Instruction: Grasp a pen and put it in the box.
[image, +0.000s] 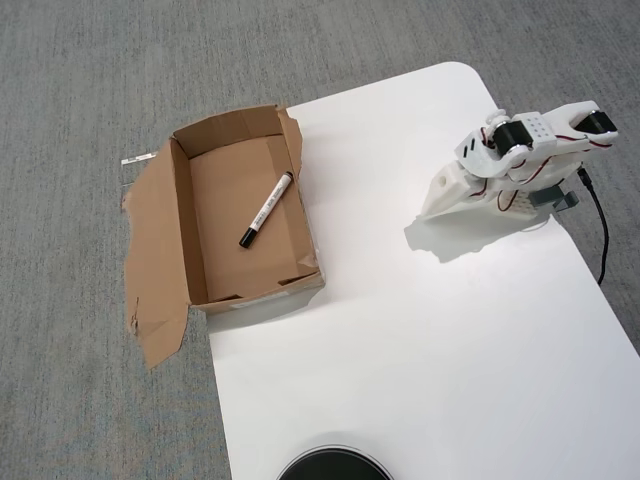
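Grey carpet (90, 80) fills the overhead view on the left, top and upper right. On it stands a white desk with rounded corners (430, 340), running from the upper right down to the bottom edge.

The shallow rectangular brown cardboard box (180, 215) sits at the desk's left edge, partly on the desk and partly hanging out over the carpet. Its top is open, its near wall has two small notches, and a torn, ragged flap sticks out over the carpet on its left side. Another ragged flap edge rises at its upper right corner.

The white robot arm with black motors and thin red wiring (520, 160) is folded up at the desk's upper right, well apart from the box. A black cable (602, 235) runs down from it along the desk's right edge. The jaws (445, 195) point down and left toward the desk, with nothing in them; whether they are spread or pressed together cannot be told from this angle.

A dark round object (335, 467) is cut off by the bottom edge of the view.

The slim white marker pen with a black cap (267, 209) lies inside the box on its floor, slanted, with the cap toward the lower left and the small black end tip toward the upper right, near the box's right wall.
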